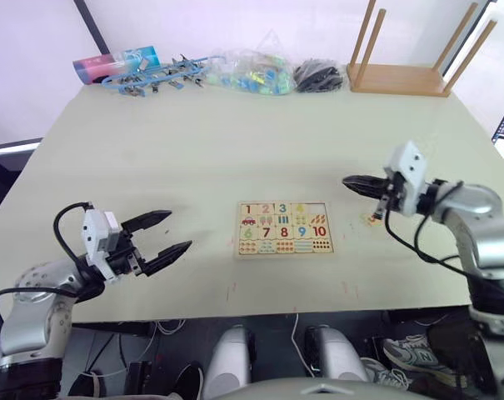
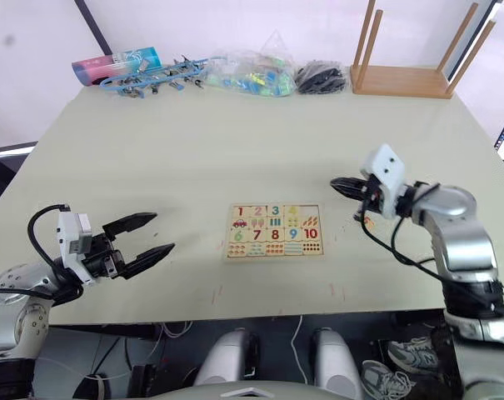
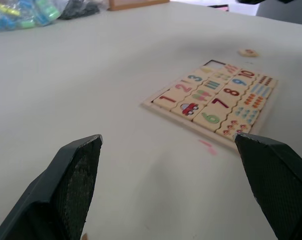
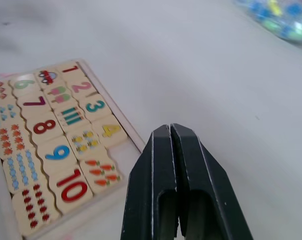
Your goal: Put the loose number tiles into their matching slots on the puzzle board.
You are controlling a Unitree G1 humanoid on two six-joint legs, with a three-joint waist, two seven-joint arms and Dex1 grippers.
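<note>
The puzzle board point(image 1: 284, 228) lies flat on the table point(image 1: 193, 158), near the front edge, about mid-width. Top row reads 1, 2, 3, 4, w/ the fifth slot point(image 3: 214, 63) at the row's right end bare: an empty square recess, dark-rimmed in the left wrist view. Next row down has pics (red car, ice creams, bars, carrots), then 6–10 in colour, then dot/picture counts along the front. All pale wood; the 4 tile point(image 4: 111, 131) is yellow and sits squarely in its recess, in line w/ its neighbours. One loose tile point(image 1: 373, 219) lies on the table just right of the board, under the right gripper; digit too small to read.

Containers: clear plastic bag point(image 1: 256, 73) at the back edge, stuffed w/ small blue, green & yellow bits. Beside it a black bag point(image 1: 318, 76), contents can't tell. Left of those, blue clips point(image 1: 156, 75) and a pink-blue tube point(image 1: 117, 63) near the back left corner. Wooden stool point(image 1: 406, 67) upside-down at the back right corner.

Left gripper point(image 1: 166, 234) hovers over the front left of the table, fingers spread wide, nothing between them, well apart from the board. Right gripper point(image 1: 348, 181) hangs right of the board, fingers pressed together, empty.
</note>
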